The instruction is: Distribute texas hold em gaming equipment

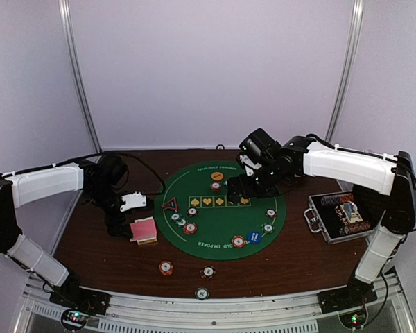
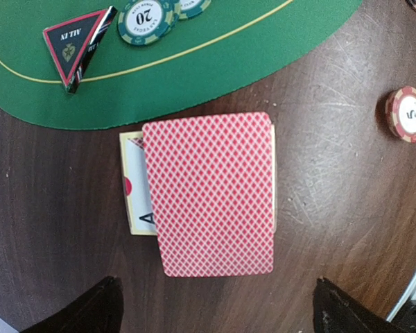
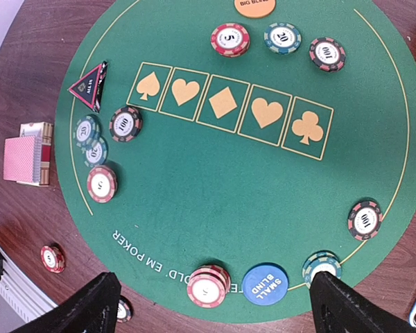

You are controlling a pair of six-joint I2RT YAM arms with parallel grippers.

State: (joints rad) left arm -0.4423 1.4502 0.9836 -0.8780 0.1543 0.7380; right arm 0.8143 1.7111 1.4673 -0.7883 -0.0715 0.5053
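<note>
Pink-backed cards (image 2: 211, 194) lie as a stack on the brown surface (image 2: 333, 139), just beside the green mat (image 2: 194, 62), slightly ahead of the left gripper (image 2: 218, 309). Long axis of the stack runs fwd, away from the wrist, so the fingers (image 2: 90, 312) stand outside both long sides, approx centred. Left gripper is fully released, holds and touches nothing. Right gripper (image 3: 211, 305), also wide open and empty, hangs over the mat, well apart from the cards; left arm is clearly nearer
</note>
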